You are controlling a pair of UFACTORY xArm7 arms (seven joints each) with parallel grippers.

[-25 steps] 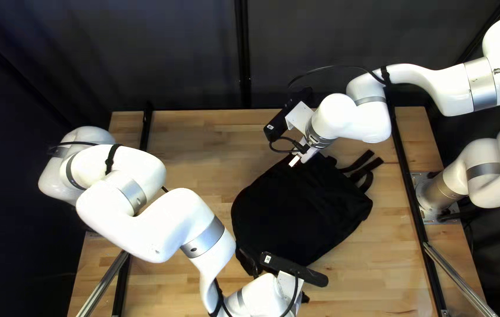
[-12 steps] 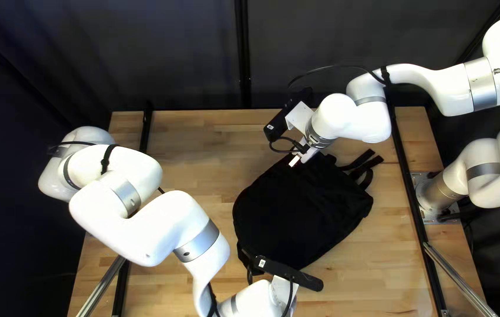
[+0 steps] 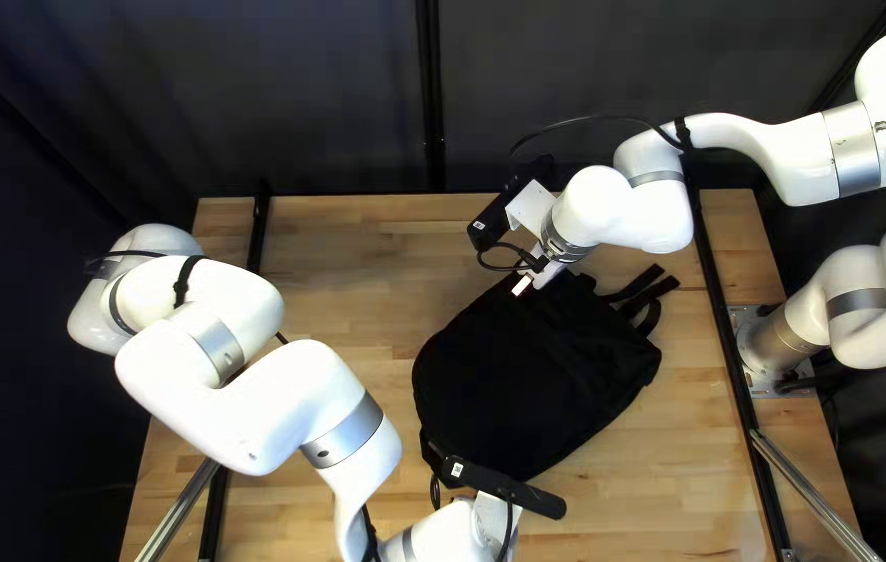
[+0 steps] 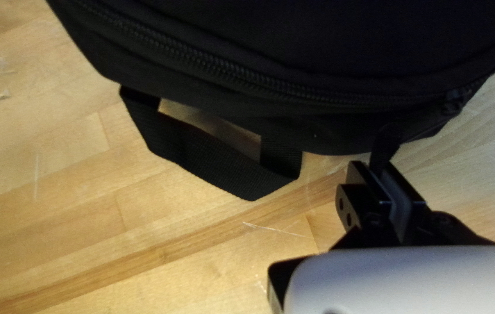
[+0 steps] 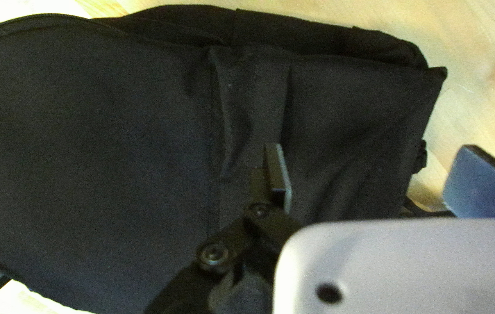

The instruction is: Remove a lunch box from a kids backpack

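left jaws: closed on a black zip pull (image 4: 383, 152), the strip pinched between both fingers of the left gripper (image 4: 377, 168).
right jaws: set wide apart, nothing clamped; one finger of the right gripper (image 5: 369, 154) is seen over the cloth, the other past the bag's edge.
zip slider: seen at the seam's corner (image 4: 454, 103), joined to the pull.
zip: run (image 4: 224, 68) along the bag's rounded end; how much is opened cannot be told.
carry handle: looped (image 4: 201, 145) on the wood beside the left gripper.
backpack: laid flat (image 3: 531, 364) on the table (image 3: 360, 224), between the arms.
lunch box: not seen, presumably inside.
step in hand: unzipping, as judged.
next move: the pull should be drawn along the seam, with the bag steadied against dragging.
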